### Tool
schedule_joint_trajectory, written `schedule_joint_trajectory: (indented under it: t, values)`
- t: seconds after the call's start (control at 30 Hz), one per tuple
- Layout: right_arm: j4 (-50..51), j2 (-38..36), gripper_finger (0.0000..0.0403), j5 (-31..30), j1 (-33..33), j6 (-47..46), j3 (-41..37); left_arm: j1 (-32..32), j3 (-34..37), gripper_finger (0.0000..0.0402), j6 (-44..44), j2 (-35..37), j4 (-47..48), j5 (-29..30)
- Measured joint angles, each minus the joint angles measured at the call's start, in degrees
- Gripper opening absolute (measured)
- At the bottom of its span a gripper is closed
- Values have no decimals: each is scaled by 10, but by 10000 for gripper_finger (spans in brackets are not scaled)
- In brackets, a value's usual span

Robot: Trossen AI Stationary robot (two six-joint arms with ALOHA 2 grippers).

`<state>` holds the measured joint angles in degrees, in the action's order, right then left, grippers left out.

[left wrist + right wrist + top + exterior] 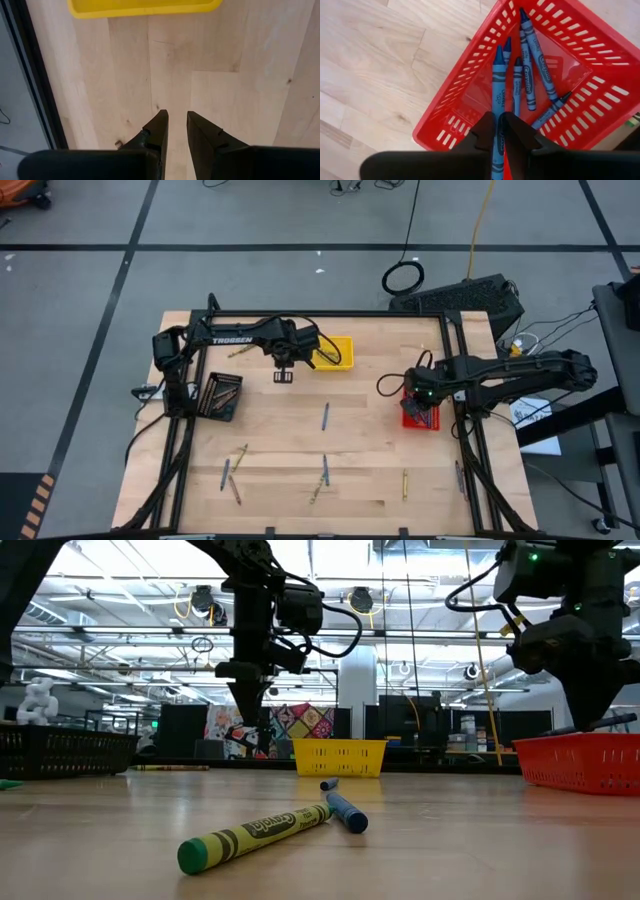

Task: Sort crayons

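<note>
Right gripper: we see its fingers nearly closed on a blue crayon, long axis running straight ahead, tip over the red tray holding more blue ones. Farther off, the left gripper hangs part-open, empty, near the yellow tray.

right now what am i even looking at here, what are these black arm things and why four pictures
Two robot arms at a wooden table, sorting crayons by colour. One picture looks down from above, one sits at table height, and two ride on the wrists. The left gripper hovers empty near the yellow tray. The right gripper is over the red tray, jaws around a blue crayon, with more blue ones inside. A black tray sits far left. Loose crayons lie scattered on the wood.
</note>
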<state>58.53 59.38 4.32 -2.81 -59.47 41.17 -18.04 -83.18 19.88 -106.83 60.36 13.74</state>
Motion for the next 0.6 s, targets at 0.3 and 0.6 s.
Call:
schedule_joint_trajectory:
  t: [0.3, 0.6]
  values:
    - [2, 21, 20, -36, 0, 5, 0, 0, 0, 66, 0, 0, 0, 0]
    - [3, 46, 20, -44, 0, 25, 0, 0, 0, 66, 0, 0, -11, 0]
